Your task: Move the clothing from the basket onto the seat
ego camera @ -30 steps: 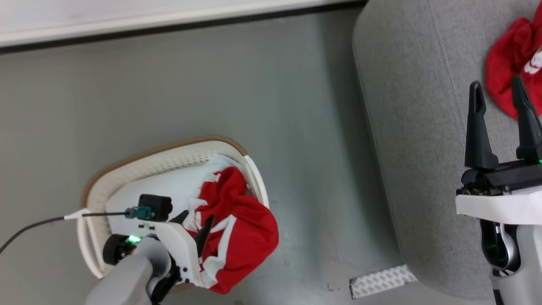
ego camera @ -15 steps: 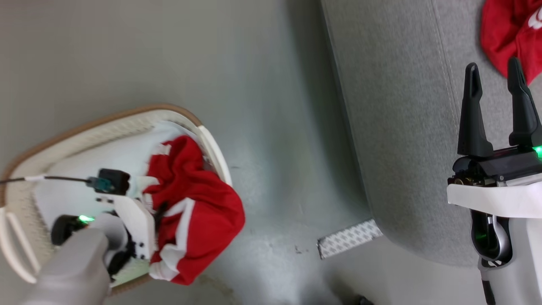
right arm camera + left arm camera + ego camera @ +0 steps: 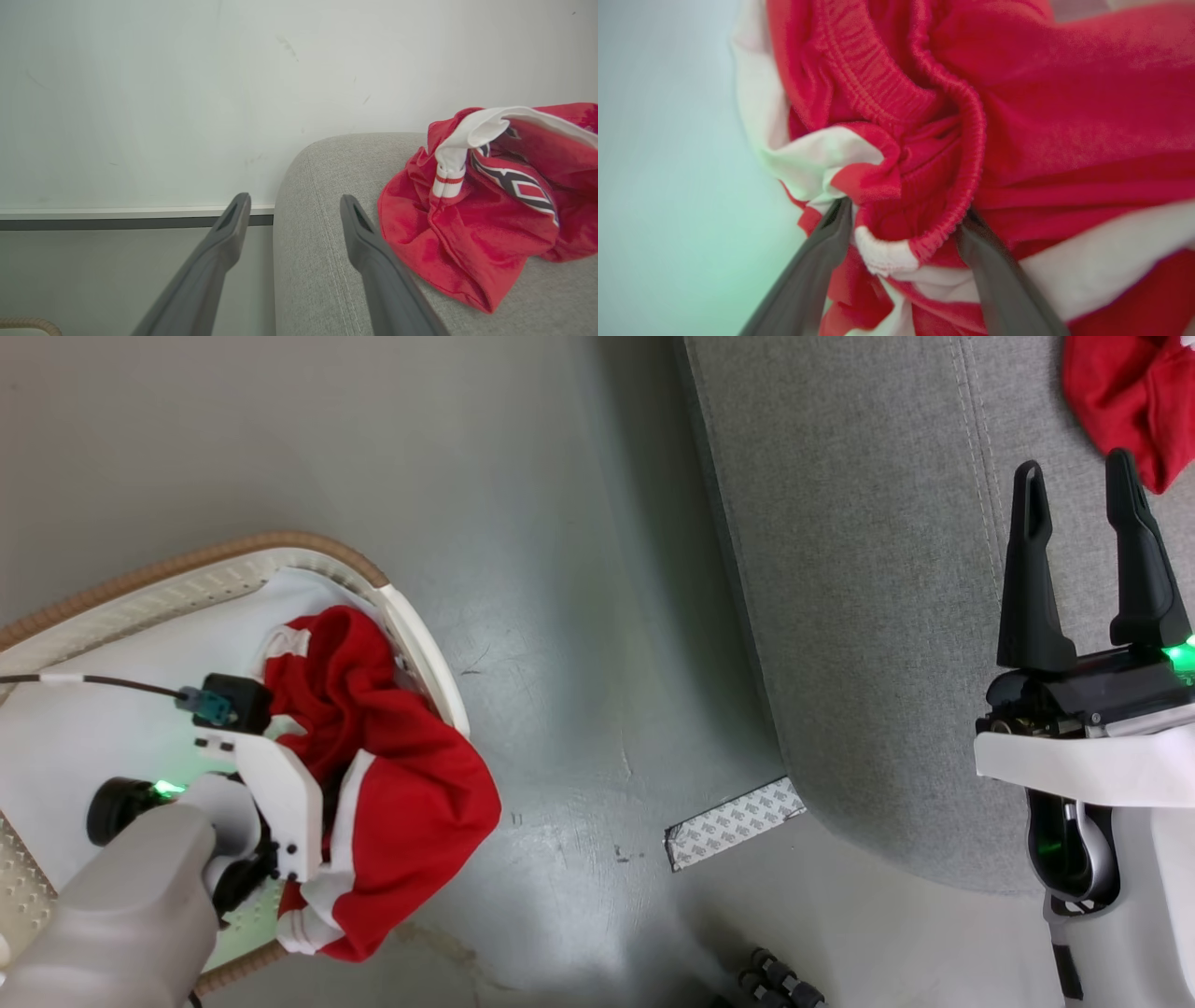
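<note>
Clothing (image 3: 411, 793) draped over basket (image 3: 187, 565) rim, seat (image 3: 859, 616) nearby

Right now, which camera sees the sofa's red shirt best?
Right wrist view: the jersey lies on the seat, white trim and lettering clear. Head view catches its red edge; left wrist view faces another garment.

seen from the head, the basket (image 3: 422, 642) stood at 8 o'clock, the seat (image 3: 840, 616) at 2 o'clock. one garment (image 3: 411, 803) lay in the basket, over its 3 o'clock rim, the left gripper (image 3: 906, 214) in it. a second garment (image 3: 1120, 401) lay on the seat, at 1 o'clock of the right gripper (image 3: 1074, 467). a tape strip (image 3: 733, 821) lay between them at 5 o'clock.
</note>
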Motion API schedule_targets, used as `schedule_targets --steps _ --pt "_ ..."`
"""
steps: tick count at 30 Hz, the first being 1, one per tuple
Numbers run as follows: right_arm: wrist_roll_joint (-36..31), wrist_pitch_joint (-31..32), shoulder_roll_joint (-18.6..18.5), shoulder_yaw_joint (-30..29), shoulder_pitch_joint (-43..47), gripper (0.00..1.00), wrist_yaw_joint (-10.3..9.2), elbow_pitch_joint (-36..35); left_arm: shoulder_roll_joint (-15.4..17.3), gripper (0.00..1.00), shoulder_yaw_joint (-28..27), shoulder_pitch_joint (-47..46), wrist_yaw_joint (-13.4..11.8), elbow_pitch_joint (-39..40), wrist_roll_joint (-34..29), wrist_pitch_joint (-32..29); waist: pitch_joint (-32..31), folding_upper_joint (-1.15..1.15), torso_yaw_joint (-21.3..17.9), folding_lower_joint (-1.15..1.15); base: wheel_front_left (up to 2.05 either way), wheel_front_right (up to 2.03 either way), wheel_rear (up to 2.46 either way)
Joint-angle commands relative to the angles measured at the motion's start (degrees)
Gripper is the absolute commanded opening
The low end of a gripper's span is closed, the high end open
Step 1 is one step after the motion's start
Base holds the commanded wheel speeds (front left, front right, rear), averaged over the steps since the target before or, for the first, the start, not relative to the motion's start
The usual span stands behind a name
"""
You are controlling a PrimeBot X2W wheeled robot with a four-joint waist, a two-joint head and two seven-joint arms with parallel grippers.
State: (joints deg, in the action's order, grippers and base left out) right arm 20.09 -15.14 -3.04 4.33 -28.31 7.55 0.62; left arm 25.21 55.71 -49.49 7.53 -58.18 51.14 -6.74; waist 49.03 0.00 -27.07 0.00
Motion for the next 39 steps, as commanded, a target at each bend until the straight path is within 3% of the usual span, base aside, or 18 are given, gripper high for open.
schedule_targets --steps 1,2,3,4,15,28,39 --pt "0.13 0.01 0.17 -0.06 -0.92 1.0 -0.13 0.3 0.46 1.0 0.21 -0.36 -0.09 -0.03 0.56 -0.32 0.08 0.0 0.02 0.0 0.0 0.0 0.0" --pt "0.13 0.0 0.18 -0.12 -1.05 1.0 -0.13 0.45 0.51 0.51 0.73 -0.52 -0.09 0.05 1.21 -0.45 0.12 0.0 0.05 0.0 0.0 0.0 0.0" --pt "0.14 0.0 0.17 -0.21 -1.13 1.0 -0.13 0.57 0.67 0.11 1.3 -0.77 -0.09 0.27 1.7 -0.42 0.17 0.0 0.09 0.0 0.0 0.0 0.0" --pt "0.11 0.0 0.18 -0.27 -1.17 1.0 -0.13 0.69 0.83 0.0 1.67 -1.01 -0.09 0.26 2.26 -0.13 0.2 0.0 0.15 0.0 0.0 0.0 0.0" --pt "-1.87 0.0 0.04 -1.31 -0.53 1.0 -0.13 1.35 -0.38 0.0 8.04 -0.33 -0.09 3.38 6.43 6.39 -5.07 0.0 3.43 0.0 0.0 0.0 0.0" --pt "-1.87 0.0 -4.35 -2.29 3.82 1.0 -0.13 4.25 -5.05 0.0 14.38 3.95 -0.08 5.94 12.72 16.78 -22.97 0.0 10.14 0.0 0.0 0.0 0.0" --pt "-0.72 0.01 -7.06 -2.55 10.27 1.0 -0.13 6.76 -6.67 0.0 16.24 7.04 -0.09 9.95 12.97 21.56 -38.46 0.0 16.06 0.0 0.0 0.0 0.0"
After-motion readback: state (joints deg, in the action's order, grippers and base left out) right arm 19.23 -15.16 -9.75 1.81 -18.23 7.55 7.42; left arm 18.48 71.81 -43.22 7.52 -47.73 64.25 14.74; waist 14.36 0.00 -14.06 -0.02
